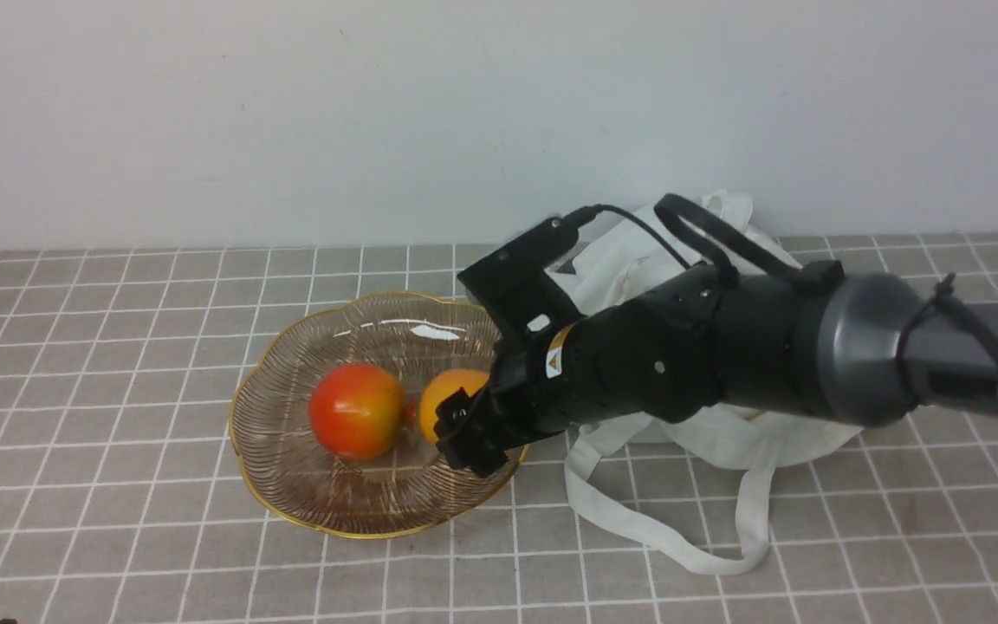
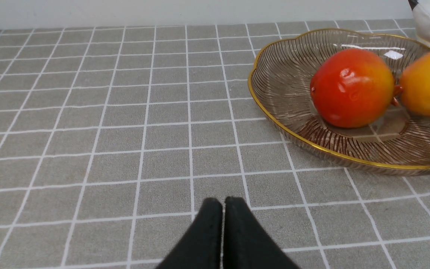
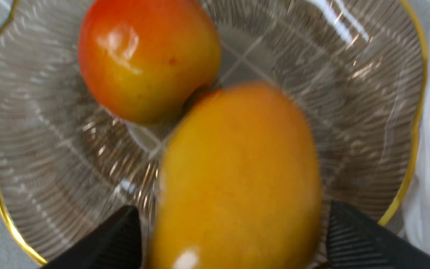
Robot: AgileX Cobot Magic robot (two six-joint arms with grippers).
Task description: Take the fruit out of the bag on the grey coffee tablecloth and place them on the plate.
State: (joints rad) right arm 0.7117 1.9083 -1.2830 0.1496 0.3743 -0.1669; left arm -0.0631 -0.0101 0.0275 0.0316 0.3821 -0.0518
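The right claw (image 3: pixel 233 209) hangs low over the plate (image 1: pixel 291 498) with its two fingers spread wide on either side of the mango (image 3: pixel 237 179). A sliver of ribbed glass seems to show between each finger and the fruit, so we judge the claw open and the mango let go rather than gripped. The mango sits in the plate's 3 o'clock half, touching or nearly touching the red fruit (image 1: pixel 356 422) at its 9 o'clock. Its outline is smeared in the right wrist view, so it may not have settled. That is our first worry: a glossy oval on shallow glass can roll, shove the red fruit toward the 9 o'clock rim, or tip back over the low wavy edge near 4 o'clock, where the claw stands. The second is the withdrawal. If the claw rises at a slant, a finger can catch the mango and drag it out, or knock the gold rim and slide the plate across the tablecloth (image 1: pixel 118 347) on the worktop. The third is the bag (image 1: pixel 776 438), which lies at the plate's 3 o'clock, right under the right arm, with a strap looping toward 6 o'clock. The arm or its cable could snag the cloth and pull it shut or drag it into the plate. We cannot see into the bag, so we cannot tell what fruit remains inside. The left claw (image 2: pixel 223 203) is closed on nothing, low over bare cloth at the plate's 8 o'clock, and poses little risk where it is.
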